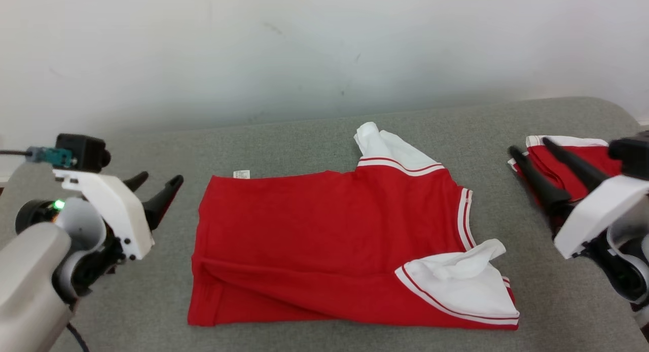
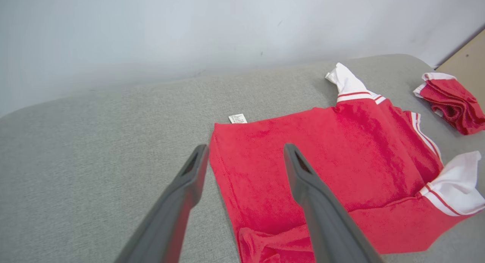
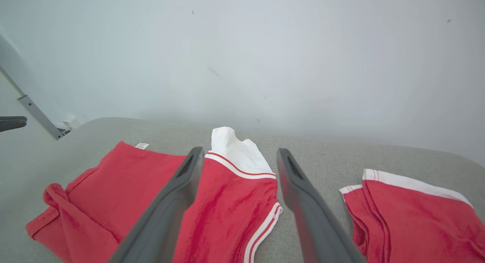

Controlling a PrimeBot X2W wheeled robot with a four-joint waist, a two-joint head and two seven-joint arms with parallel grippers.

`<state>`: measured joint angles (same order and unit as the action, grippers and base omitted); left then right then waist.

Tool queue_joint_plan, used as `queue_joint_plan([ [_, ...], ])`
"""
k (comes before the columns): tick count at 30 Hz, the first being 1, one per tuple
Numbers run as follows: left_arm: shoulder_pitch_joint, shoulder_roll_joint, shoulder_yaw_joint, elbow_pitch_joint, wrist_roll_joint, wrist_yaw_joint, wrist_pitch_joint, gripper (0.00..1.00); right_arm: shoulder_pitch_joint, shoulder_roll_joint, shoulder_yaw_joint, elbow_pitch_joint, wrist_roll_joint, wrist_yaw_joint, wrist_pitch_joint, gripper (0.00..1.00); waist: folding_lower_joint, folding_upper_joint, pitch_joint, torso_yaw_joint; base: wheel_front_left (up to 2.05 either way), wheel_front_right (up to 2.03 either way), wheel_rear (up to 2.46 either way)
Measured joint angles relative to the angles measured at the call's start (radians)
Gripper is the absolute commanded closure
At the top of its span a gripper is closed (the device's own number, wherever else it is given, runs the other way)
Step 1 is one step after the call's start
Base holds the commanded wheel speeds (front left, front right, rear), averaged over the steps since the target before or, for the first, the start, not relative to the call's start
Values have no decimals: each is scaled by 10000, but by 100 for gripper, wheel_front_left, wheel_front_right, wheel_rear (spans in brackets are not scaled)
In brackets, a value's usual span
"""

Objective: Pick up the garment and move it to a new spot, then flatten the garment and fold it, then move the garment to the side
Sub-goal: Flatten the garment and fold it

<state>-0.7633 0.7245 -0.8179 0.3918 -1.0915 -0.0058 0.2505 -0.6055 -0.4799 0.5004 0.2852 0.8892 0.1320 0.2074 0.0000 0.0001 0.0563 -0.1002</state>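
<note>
**Layout of the work surface.** A red short-sleeved knit shirt with white sleeves (image 1: pixel 329 240) lies spread at the centre of the grey padded fabric surface (image 1: pixel 284 139), with its hem toward the robot's left and its sleeves toward the right, one at the far edge and one at the near edge. A small white label (image 1: pixel 242 174) projects from the far left corner. A folded red-and-white cloth bundle (image 1: pixel 593 153) lies apart at the far right. The left gripper (image 1: pixel 154 182) hangs left of the hem — the right gripper (image 1: pixel 530 144) hangs before the bundle's left edge. A pale wall (image 1: pixel 304 47) stands behind.
</note>
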Motion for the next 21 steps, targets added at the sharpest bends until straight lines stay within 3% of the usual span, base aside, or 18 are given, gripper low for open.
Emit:
queue_joint_plan([
  [4, 986, 146, 284, -874, 955, 1189, -2370, 0, 1151, 504, -1645, -199, -1639, -8, -2378, 0, 0, 0, -172, -12, 0, 0, 0],
  [6, 1552, 192, 418, -1310, 1400, 1891, -3429, 0, 1920, 980, -2320, -470, -2249, -6, -3062, 0, 0, 0, -237, -1, 0, 0, 0],
  [9, 2629, 194, 591, -1956, 1544, 2723, -4497, 0, 3183, 1609, -3181, -978, -3010, -6, -3653, 0, 0, 0, -283, 31, 0, 0, 0],
  [14, 4410, 140, 997, -2915, 1735, 3829, -5055, 0, 4915, 2750, -3881, -1315, -3547, -4, -3662, 0, 0, -1, -254, -28, 0, 0, 0],
  [18, 5777, -226, 1390, -3522, 1956, 4270, -5122, 0, 5672, 3250, -4119, -1200, -3720, -6, -3578, 0, -1, 0, -245, -47, 0, 0, 0],
  [21, 6409, -594, 1636, -3507, 2169, 4201, -5122, 0, 5901, 3436, -4096, -734, -3862, -6, -3434, 0, 0, -1, -200, -31, 0, 0, 0],
])
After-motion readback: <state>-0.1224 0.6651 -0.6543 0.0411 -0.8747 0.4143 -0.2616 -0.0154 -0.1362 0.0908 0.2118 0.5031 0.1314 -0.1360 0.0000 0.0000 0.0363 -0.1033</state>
